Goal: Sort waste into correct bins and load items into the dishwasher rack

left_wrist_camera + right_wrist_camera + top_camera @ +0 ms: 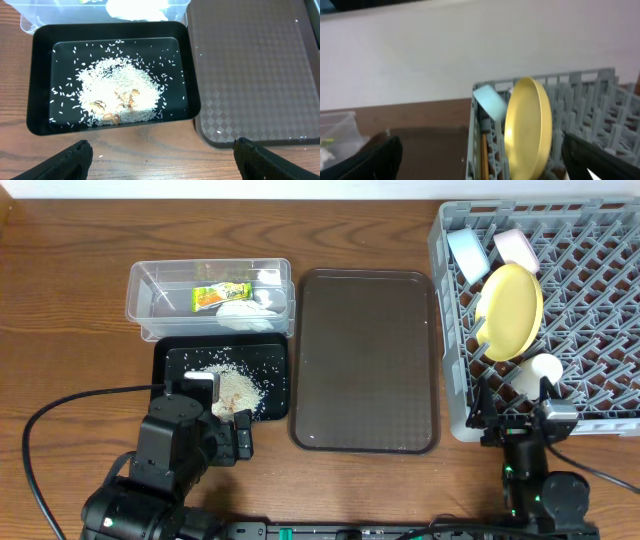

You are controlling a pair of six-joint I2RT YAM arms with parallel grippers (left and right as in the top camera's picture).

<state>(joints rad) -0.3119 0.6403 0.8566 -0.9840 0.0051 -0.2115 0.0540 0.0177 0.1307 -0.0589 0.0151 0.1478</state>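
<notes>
Plainly, the left fingers (70,160) stand spread wide and released, with nothing between them, poised over bare bench (150,150). Just ahead of them sits the black tray (35,75), its near rim close to the fingertips. The rice scraps (120,95) lie in it as a loose heap in the middle, stray grains scattered round about and a few brownish bits on the near side of the pile. Beyond the tray, farther from these fingers, the clear tub (140,290) touches its far edge and holds the green-yellow snack wrapper (220,296) with the crumpled white tissue (250,310) just beside it. Ahead and to the right of the left fingers lies the brown serving tray (365,360), its near left corner just in front of the right-hand fingertip. The right fingers (365,162) are likewise parted and released, gripping nothing, and face the near left corner of the grey dishwasher rack (600,330). Straight ahead between them the yellow plate (512,310) stands on edge among the pegs. Past it, toward the rack's far left corner, lean the light blue bowl (467,252) and the pale pink bowl (516,248). The small white cup (545,368) sits nearest the right fingers, just below the plate.
</notes>
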